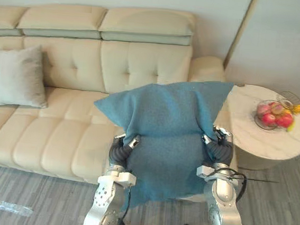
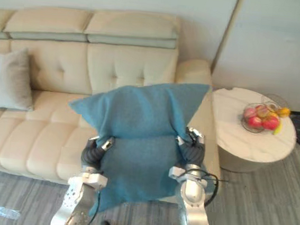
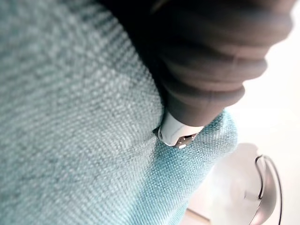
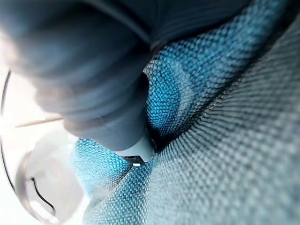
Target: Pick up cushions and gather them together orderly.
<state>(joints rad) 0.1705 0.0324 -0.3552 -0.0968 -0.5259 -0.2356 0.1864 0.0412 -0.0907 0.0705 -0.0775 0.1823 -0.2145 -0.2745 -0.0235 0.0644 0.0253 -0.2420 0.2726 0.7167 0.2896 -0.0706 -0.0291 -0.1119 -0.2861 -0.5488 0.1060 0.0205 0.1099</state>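
Teal cushion (image 1: 165,124), finely woven weave. Grey cushion (image 1: 16,77), plain, at the left end of the cream sofa (image 1: 58,130). Worktop (image 1: 254,136) pale, seemingly marbled. Fruit (image 1: 275,117) red and yellow. Floor (image 1: 25,191) grey-streaked.

The large teal woven cushion (image 1: 164,130) hides only the fingertips of the left hand (image 1: 129,143) at its 9 o'clock side and of the right hand (image 1: 215,140) at 3 o'clock. It also covers part of the seat of the cream tufted sofa (image 1: 58,130). In the right eye view the pale grey square cushion (image 2: 4,80), at 9 o'clock, is cut by the edge, and the fruit (image 1: 277,117) in the glass bowl (image 1: 259,123) is too small to name.
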